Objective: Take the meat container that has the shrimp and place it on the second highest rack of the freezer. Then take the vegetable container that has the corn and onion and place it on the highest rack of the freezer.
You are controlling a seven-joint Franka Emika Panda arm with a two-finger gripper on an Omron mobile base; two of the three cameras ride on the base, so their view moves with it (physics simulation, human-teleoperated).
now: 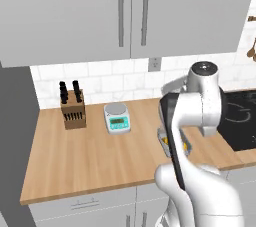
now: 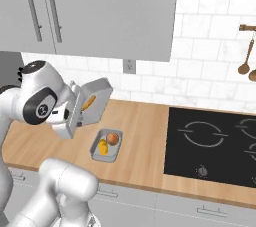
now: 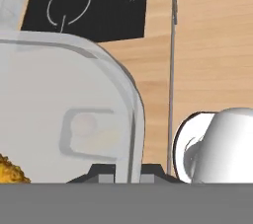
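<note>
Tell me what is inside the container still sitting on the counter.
The grey container on the wooden counter holds a round orange-brown onion and a yellow corn piece. Its floor around them is bare.

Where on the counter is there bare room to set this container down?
Bare wood lies in front of the knife block and scale, and between the container on the counter and the cooktop. Clear around that container, under the lifted one.
</note>
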